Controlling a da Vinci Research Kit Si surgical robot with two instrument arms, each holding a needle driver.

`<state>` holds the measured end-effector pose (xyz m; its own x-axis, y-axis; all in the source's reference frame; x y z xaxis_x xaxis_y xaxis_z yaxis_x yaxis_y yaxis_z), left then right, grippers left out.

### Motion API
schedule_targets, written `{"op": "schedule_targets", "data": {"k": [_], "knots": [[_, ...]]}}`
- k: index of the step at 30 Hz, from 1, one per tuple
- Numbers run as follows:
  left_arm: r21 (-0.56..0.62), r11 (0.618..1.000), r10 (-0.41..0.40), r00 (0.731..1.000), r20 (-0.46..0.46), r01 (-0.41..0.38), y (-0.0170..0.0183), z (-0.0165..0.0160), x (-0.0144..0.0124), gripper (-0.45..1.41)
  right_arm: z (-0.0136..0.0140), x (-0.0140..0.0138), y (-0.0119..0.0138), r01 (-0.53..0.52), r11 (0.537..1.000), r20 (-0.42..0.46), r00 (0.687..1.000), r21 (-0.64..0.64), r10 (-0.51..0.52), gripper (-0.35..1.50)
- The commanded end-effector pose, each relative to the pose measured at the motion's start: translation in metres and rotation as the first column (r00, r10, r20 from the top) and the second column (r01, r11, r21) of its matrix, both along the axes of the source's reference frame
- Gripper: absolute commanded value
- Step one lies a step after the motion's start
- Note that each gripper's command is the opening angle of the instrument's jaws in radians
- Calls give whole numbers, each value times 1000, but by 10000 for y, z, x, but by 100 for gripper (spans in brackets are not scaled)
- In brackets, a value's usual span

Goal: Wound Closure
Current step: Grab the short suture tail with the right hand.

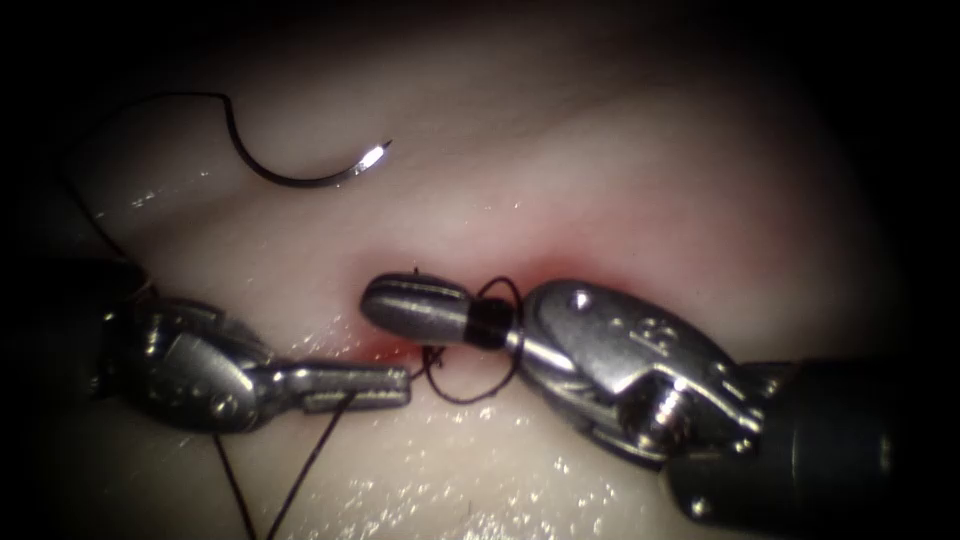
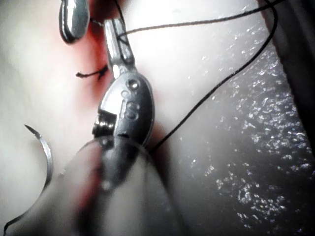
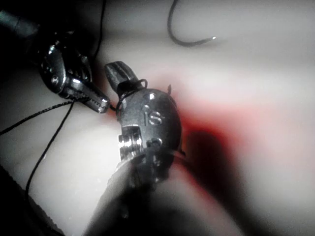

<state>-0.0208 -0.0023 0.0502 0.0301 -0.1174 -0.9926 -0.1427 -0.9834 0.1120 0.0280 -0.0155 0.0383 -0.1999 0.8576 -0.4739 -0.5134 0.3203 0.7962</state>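
Tissue (image 1: 620,160), pale, its cut (image 1: 400,348) ringed by red fluid (image 1: 545,268); nearest, thread (image 1: 300,470) runs down from the left tool (image 1: 400,385), whose jaws are closed on the strand just left of the cut. Centre: the right tool (image 1: 400,305), jaws closed and holding nothing I can make out, has thread wound in loops around them, a short cut end (image 2: 91,73) lying by the cut (a knot seems under way, not yet snugged down). Far: needle (image 1: 300,170), free on the tissue well left of the cut, held by neither tool, so the stitch appears placed and tying remains.
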Motion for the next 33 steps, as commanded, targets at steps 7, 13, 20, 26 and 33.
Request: {"op": "schedule_targets", "data": {"k": [7,13,20,26,33], "knots": [[0,1000,23,999,-34,-23,-17,16,-29,-45,18,13,2,-19,998,218,976,52,7,54],[4,1000,30,999,-30,-30,-5,20,-27,-45,40,20,6,-39,997,321,947,71,14,105],[6,999,34,999,-27,-33,-4,25,-27,-45,57,23,7,-24,995,342,940,97,-11,79],[6,999,34,999,-26,-34,-5,24,-26,-45,62,35,-1,14,993,310,950,114,-49,4],[7,999,31,999,-30,-31,-5,24,-25,-45,61,37,-4,21,991,303,951,132,-60,-35]]}}
